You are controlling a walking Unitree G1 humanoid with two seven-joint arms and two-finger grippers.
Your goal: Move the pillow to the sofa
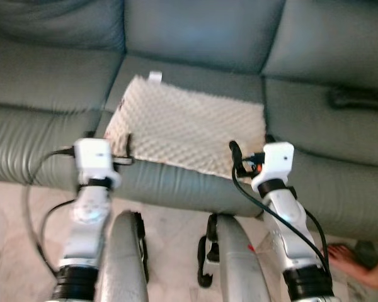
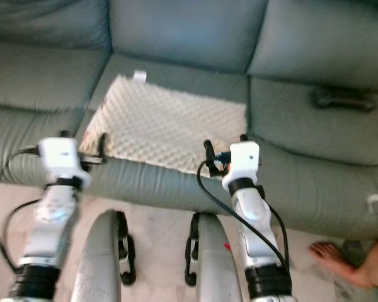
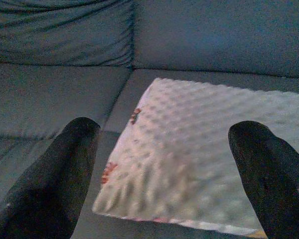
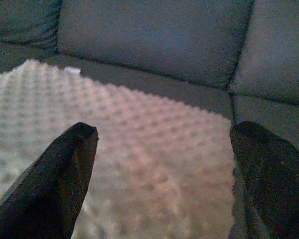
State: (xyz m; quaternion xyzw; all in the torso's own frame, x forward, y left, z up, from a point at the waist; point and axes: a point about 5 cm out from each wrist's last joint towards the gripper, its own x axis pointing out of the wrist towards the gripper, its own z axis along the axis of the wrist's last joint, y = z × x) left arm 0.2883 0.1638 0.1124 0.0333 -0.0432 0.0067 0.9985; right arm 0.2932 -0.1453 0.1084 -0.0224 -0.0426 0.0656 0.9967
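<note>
Both grippers, left (image 1: 127, 151) and right (image 1: 234, 158), jaws wide, empty; pillow (image 1: 188, 124) on sofa (image 1: 50, 94); placement apparently done, next: retract.

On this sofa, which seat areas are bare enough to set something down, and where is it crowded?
The left seat cushion of the sofa is bare, bordered by the pillow's left edge. On the right seat, the patch between the pillow and the dark object is free. The middle seat is crowded: the pillow covers it, with the left gripper and right gripper open at its front corners.
</note>
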